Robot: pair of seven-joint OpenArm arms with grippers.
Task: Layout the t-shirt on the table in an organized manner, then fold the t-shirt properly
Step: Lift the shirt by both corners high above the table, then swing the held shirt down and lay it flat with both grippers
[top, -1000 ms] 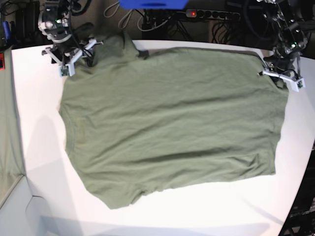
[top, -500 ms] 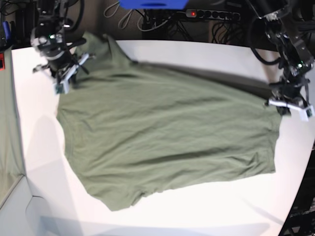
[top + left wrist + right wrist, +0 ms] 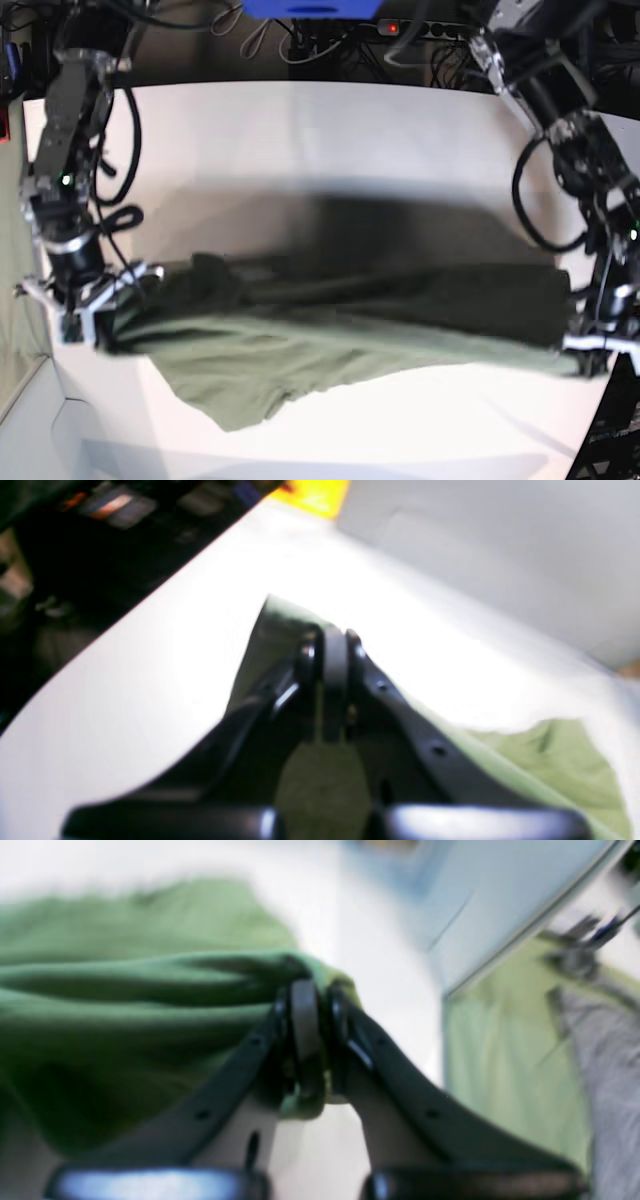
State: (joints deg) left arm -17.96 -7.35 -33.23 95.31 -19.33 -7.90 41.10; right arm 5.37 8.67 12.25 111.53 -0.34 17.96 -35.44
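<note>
R gripper (image 3: 88, 318) clamped on t-shirt (image 3: 330, 335) edge nr table (image 3: 300, 130) left side; shirt's long axis runs left-right, far half lifted and carried over twd front edge since earlier. L gripper (image 3: 590, 350) pinches right end. White top, dark cabled floor (image 3: 330, 50) behind.

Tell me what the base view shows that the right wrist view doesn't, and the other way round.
Only the base view shows both arms at once: the left gripper and right gripper holding opposite ends of the t-shirt, its far edge lifted over the near part, with most of the table bare behind it. Only the right wrist view shows the grip close up: the right gripper's jaws are shut on a bunched fold of cloth. Both show the olive-green t-shirt, the white table and the right gripper holding fabric.
</note>
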